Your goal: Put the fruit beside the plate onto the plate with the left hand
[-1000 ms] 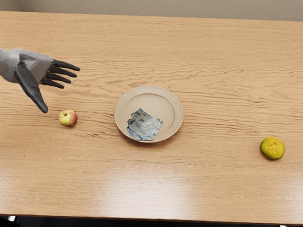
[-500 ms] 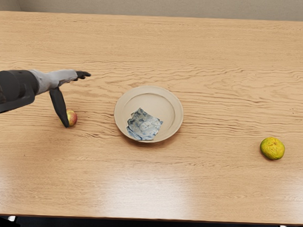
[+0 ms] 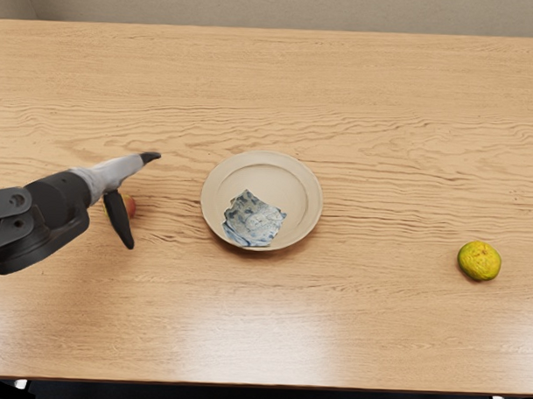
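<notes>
A wide wooden table [image 3: 358, 89] with a light, wavy grain fills nearly the whole view, its far edge meeting a plain wall and its near edge running along the bottom. A round, shallow, cream plate [image 3: 281, 168] sits a little left of the table's middle. Just to the left of the plate lies a small apple [image 3: 130, 206], of which only a reddish sliver shows. Well apart, near the right edge, rests a yellow-green fruit [image 3: 479, 260] with a bumpy skin.
</notes>
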Robot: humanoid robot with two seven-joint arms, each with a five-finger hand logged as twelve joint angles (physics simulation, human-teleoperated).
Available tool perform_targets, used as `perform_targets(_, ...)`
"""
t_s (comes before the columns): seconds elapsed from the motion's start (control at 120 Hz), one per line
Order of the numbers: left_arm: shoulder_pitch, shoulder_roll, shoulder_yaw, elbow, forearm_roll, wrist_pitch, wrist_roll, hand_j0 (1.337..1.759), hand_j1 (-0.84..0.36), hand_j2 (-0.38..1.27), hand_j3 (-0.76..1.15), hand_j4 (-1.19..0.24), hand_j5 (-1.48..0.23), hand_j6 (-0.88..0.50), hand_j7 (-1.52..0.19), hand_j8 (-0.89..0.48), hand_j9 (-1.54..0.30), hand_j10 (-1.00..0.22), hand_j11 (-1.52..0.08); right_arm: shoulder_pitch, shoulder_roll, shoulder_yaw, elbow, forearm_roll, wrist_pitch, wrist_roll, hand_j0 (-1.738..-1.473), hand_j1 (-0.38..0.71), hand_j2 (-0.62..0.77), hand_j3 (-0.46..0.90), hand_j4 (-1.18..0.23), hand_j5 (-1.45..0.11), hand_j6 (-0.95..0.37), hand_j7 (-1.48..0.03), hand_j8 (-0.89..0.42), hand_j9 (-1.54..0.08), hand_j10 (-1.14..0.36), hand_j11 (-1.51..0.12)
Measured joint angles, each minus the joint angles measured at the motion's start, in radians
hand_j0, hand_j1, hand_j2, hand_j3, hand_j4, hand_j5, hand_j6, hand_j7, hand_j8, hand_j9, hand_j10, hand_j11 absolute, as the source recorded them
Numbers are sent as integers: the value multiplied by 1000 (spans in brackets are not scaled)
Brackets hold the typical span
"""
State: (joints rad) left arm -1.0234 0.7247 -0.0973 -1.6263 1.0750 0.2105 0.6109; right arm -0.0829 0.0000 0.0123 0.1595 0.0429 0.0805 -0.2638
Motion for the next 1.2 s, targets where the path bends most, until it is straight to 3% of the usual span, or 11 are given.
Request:
perform_targets(0.217,28,1,11,43,12,43,0,1658,306,10,0,-42,-50,-44,-50,-43,-49,-42,-49,0,0,0,0,0,0,0,-1658,-349,0,0,0,0,0,0,0,0,0,0)
perform_targets(0.433,43,-2,14,62,13,65,0,1658,197,29,0,-133,-168,-135,-168,-134,-168,-133,-167,4,0,0,0,0,0,0,-1658,-349,0,0,0,0,0,0,0,0,0,0)
perform_targets(1.2,63,-1,32,65,42,142,0,1658,-4,63,0,-301,-386,-302,-386,-302,-386,-300,-385,9,0,0,0,0,-1,0,-1658,-349,0,0,0,0,0,0,0,0,0,0)
